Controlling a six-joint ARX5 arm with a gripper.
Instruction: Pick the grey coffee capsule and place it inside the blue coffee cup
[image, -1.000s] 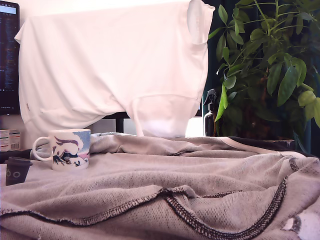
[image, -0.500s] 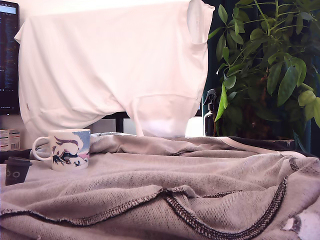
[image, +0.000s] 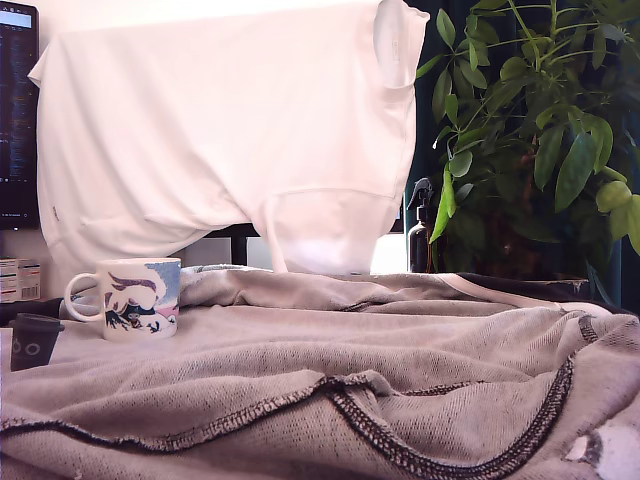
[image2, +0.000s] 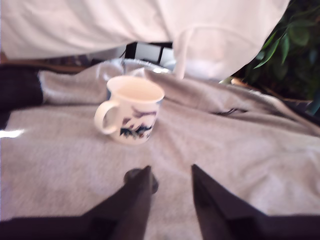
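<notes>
We see a rumpled grey blanket (image: 400, 350) under the blue coffee cup (image: 135, 298) and grey coffee capsule (image: 32, 342); white cloth (image: 230, 130) and a plant (image: 540, 130) behind; the gripper (image2: 170, 175) is spread, empty.

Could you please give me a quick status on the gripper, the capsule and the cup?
Gripper open, empty, above the grey cloth. Grey coffee capsule on the cloth beside one finger, not grasped. Blue coffee cup upright beyond it; nothing between them.

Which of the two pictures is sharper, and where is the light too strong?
The exterior view is sharp, but the white cloth behind is overexposed; the wrist view is blurred, so the mug, the capsule and the open tool have soft edges.
</notes>
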